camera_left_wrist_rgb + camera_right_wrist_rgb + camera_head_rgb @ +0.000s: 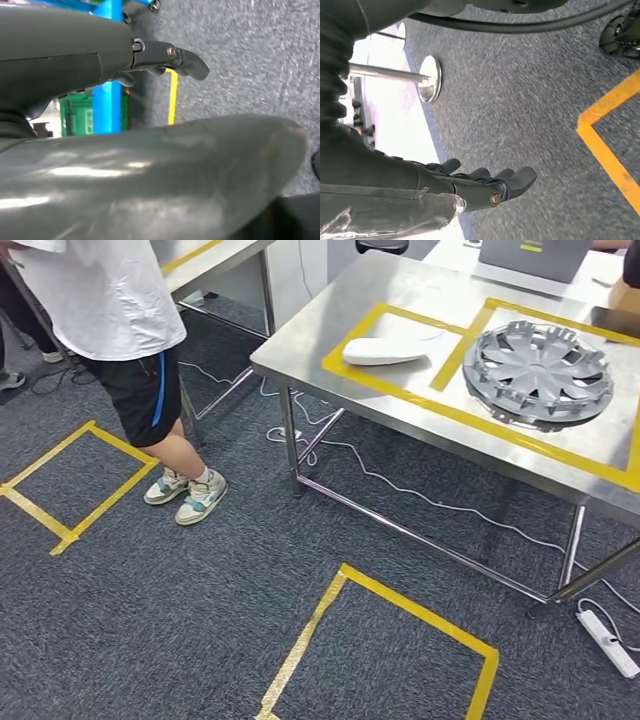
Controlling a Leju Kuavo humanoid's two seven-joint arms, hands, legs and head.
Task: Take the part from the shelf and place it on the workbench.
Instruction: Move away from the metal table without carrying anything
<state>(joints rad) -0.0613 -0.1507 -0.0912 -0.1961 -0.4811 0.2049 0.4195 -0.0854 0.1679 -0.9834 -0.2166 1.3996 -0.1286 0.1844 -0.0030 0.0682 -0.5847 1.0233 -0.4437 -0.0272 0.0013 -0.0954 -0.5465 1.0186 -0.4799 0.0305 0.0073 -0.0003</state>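
While a person (113,330) stands on the carpet at your left, the left hand (113,55) holds nothing. Ahead, the surface (317,340) carries a white piece (389,348) and a hubcap (537,372). The right hand (486,185) hangs with fingers extended, holding nothing.

Grey carpet (189,610) marked with yellow tape squares (377,640); steel table (302,345) at upper right; power strip (607,640) at lower right.
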